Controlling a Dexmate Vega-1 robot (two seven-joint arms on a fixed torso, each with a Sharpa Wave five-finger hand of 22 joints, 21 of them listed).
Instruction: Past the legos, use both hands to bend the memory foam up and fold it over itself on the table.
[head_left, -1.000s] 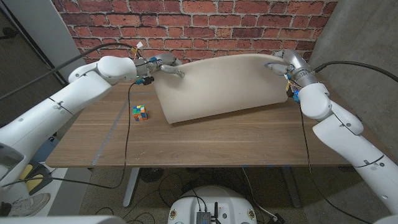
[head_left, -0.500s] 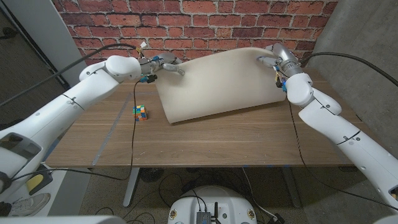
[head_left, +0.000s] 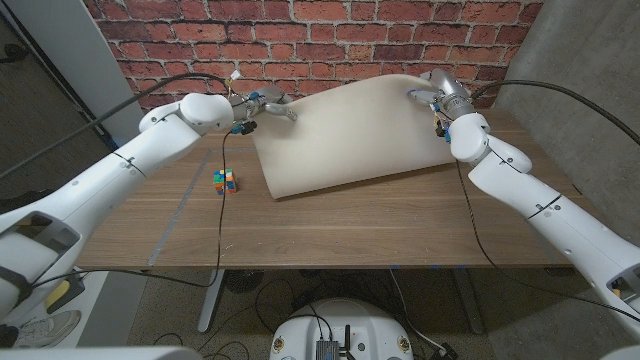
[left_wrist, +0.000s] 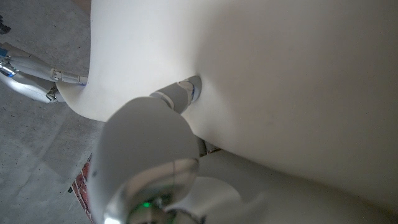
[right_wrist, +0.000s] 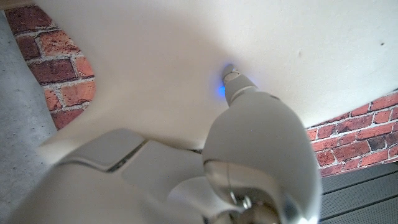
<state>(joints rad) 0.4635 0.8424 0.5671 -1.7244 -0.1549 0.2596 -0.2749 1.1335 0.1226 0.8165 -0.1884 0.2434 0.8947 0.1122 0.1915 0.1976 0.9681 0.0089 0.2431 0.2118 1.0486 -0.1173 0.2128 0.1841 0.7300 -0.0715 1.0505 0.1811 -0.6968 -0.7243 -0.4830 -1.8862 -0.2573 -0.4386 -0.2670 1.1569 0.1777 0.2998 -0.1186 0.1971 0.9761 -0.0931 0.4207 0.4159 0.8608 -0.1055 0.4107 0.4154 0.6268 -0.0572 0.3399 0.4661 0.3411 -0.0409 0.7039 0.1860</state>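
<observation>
At the left of the wooden table (head_left: 330, 225), a small multicoloured cube (head_left: 226, 180) that looks like a puzzle cube stands on the surface, just left of the foam's near left corner and apart from it. Above and behind it, the left hand (head_left: 262, 104) grips the far left corner of the memory foam (head_left: 350, 135), one finger (head_left: 284, 114) lying over the foam's front face; in the left wrist view a fingertip (left_wrist: 186, 92) presses a dent into the cream surface. The foam sheet stands raised off the table along its far edge, curving up in front of the brick wall (head_left: 300, 40), while its near edge rests on the tabletop. At the far right corner, the right hand (head_left: 432, 92) clasps the foam's top edge, and the right wrist view shows a fingertip (right_wrist: 231, 79) pushed into the foam. Both hands hold the sheet between them, left and right.
</observation>
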